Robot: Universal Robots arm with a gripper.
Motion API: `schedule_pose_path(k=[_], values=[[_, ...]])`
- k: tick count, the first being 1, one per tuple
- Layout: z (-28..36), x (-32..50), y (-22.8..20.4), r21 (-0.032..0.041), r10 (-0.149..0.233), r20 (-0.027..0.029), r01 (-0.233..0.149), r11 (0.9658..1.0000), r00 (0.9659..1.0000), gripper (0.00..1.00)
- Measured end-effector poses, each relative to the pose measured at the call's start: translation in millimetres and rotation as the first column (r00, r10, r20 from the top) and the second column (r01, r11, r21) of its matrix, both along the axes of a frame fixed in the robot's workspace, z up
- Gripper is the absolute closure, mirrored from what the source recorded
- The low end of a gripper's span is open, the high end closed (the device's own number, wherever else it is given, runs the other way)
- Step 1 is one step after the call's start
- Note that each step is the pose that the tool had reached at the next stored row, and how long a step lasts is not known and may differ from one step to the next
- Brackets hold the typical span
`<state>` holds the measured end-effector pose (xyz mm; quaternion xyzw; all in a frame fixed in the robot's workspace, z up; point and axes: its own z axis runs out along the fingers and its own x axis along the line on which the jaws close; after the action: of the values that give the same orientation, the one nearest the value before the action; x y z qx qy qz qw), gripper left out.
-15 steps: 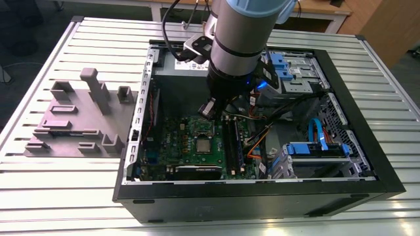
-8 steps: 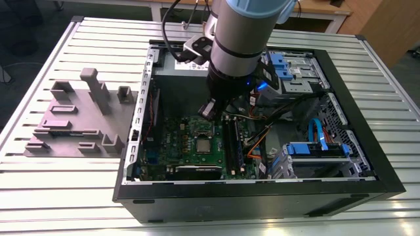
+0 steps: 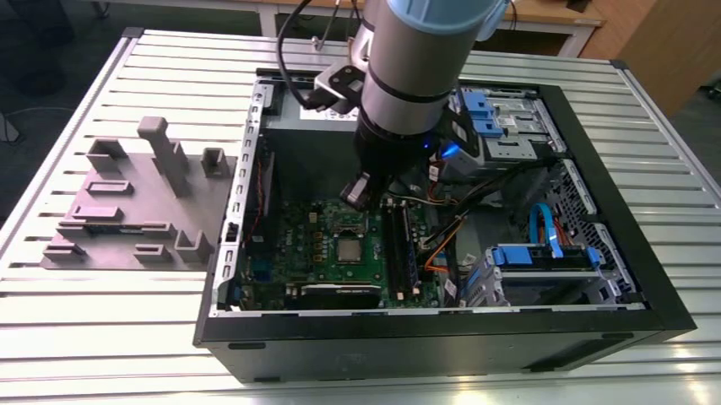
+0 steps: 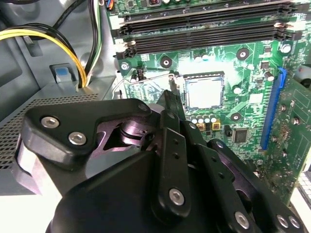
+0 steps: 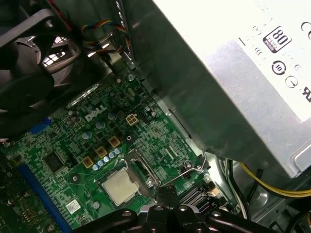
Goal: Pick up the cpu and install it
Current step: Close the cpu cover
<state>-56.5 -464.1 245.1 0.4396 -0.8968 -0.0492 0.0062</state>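
A: What is seen in the exterior view?
B: An open computer case (image 3: pixel 631 325) is laid on its side on a slatted table (image 3: pixel 67 321), presumably so the motherboard (image 3: pixel 327 253) faces upward for access. The cpu (image 3: pixel 351 251) is seen seated in the socket area, with the gripper (image 3: pixel 358 192) hovering above it, apart from it.

A: And in the second wrist view?
B: The cpu (image 4: pixel 204 93) is shown lying flat in its socket, with the frame beside it apparently raised. The fingertips (image 4: pixel 176 104) are brought nearly together; nothing is held between them.

A: The first wrist view?
B: The cpu (image 5: pixel 119 186) is seen square in the socket, the hinged socket frame (image 5: pixel 138 170) standing open beside it. The gripper (image 5: pixel 163 194) is narrow and empty, close to the lever (image 5: pixel 182 175).
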Motion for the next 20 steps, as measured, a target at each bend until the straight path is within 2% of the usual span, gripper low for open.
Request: schedule_pose_path(k=[11,17,20], values=[[0.0,-1.6,-8.9,-0.0016,0.000,0.0000,0.000,1.0000,1.0000,0.89],[-0.3,-16.4,-13.7,-0.0021,0.002,0.0004,-0.002,1.0000,1.0000,0.89],[-0.4,-25.5,-17.9,-0.0022,0.003,0.0006,-0.003,1.0000,1.0000,0.89]])
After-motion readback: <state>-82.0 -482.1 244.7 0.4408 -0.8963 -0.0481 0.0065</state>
